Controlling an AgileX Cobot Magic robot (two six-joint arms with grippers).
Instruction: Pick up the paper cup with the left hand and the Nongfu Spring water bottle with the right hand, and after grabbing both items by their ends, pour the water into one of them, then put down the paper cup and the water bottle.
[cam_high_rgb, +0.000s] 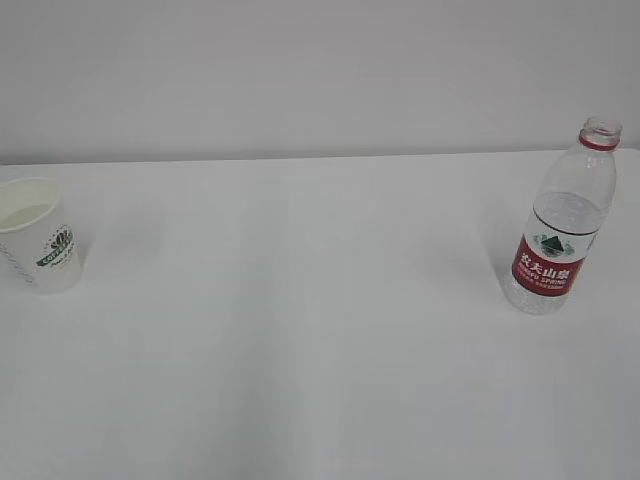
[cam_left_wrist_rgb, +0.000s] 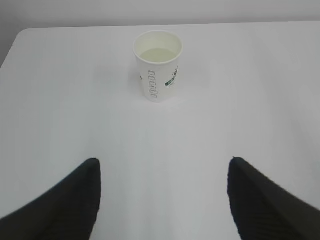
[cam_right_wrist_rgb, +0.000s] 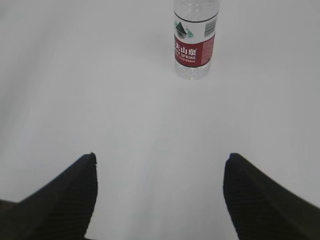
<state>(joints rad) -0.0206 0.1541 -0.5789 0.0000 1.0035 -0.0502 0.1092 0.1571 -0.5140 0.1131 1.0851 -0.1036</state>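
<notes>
Well, the paper cup (cam_left_wrist_rgb: 158, 65) is sitting with water in it, the Nongfu Spring water bottle (cam_right_wrist_rgb: 195, 44) is standing well apart, and both grippers, left hand (cam_left_wrist_rgb: 162, 200) and right hand (cam_right_wrist_rgb: 159, 197), are hanging spread and empty, so seemingly everything's done.

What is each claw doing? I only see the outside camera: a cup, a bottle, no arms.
Observer: The left claw stands open, short of the paper cup, touching nothing.
Operator: And the other?
Observer: The right claw is open too, facing the Nongfu Spring water bottle from a distance.
Operator: Is anything in the cup?
Observer: From above, a pale pool shows low inside it.
</notes>
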